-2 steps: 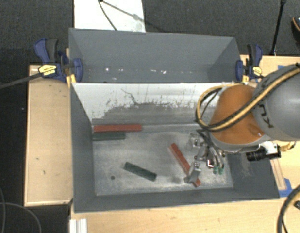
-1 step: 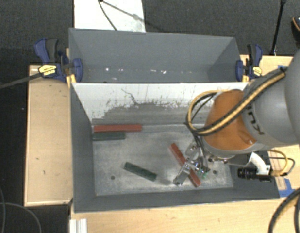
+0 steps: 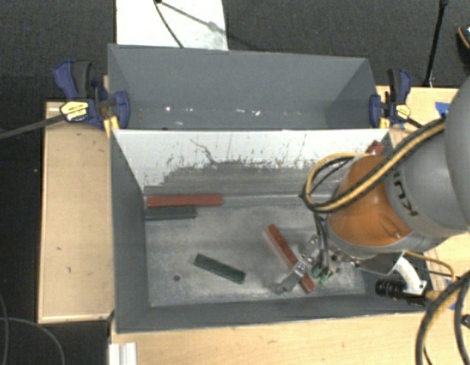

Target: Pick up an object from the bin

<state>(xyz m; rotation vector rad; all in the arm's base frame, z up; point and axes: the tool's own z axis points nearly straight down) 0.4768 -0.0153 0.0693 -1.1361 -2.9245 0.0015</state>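
Sitting low in the lower right of the bin, the end effector [image 3: 302, 274] is down at one end of a short reddish-brown bar [image 3: 278, 243]. The bar lies flat on the grey floor and slants from the middle of the bin toward that corner. Whether the end effector is spread or pressed together cannot be told, because the wrist's orange cover [image 3: 364, 211] and its looped cables crowd the spot and the bar's end runs in under the tooling.

Nothing else lies close, so I judge this bar to be the thing in hand. To do the step well, the grip should cross the bar's narrow width, not its length, and reach right down to the floor before closing, since so thin and flat a piece could slip out. Taken near one end, the bar may tip as it rises, so a straight, level lift seems wise.

Farther out, a dark green bar [image 3: 218, 268] lies well apart to the left. A longer red-brown bar [image 3: 183, 201], with a dark green strip [image 3: 170, 214] just beside it, rests at the foot of the back slope of the bin [image 3: 130, 226]. None of these is in the way.
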